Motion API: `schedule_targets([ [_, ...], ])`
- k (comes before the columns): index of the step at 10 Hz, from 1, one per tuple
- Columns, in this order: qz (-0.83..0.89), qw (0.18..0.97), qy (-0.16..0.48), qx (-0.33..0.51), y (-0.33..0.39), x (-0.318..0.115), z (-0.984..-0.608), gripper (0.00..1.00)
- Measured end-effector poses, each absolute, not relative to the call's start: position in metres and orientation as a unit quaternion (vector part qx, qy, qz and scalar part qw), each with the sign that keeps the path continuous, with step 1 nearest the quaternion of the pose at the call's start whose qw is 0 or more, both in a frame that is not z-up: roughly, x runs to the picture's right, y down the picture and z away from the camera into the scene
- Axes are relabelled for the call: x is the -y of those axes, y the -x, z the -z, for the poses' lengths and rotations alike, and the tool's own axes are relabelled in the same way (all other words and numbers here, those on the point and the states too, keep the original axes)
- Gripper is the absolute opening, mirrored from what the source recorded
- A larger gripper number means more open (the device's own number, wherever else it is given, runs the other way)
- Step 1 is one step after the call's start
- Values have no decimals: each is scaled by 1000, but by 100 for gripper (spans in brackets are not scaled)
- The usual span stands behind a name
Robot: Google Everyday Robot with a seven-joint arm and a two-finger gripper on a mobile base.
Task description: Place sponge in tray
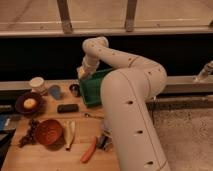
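Note:
The dark green tray (93,92) stands at the back of the wooden table, half hidden behind my white arm. My gripper (82,74) hangs just above the tray's far left corner, pointing down. It is shut on a small pale block at its fingertips, which I take to be the sponge (81,73); the fingers cover most of it. The sponge is held clear of the table, over the tray's left rim.
Left of the tray stand a small dark cup (75,90), a round blue cup (55,92) and a white cup (36,84). A dark plate (28,104), a black block (67,107), a red-brown bowl (48,131) and a carrot (90,149) lie nearer.

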State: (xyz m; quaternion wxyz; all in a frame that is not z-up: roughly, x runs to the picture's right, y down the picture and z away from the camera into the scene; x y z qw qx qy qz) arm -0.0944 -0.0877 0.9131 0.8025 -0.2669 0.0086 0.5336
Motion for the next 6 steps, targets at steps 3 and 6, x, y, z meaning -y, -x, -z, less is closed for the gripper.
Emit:
schedule_targets([
  [3,-593,765,246,-54,18,69,-906,10],
  [6,-617,743,251,-63,-14,54,-911,39],
])
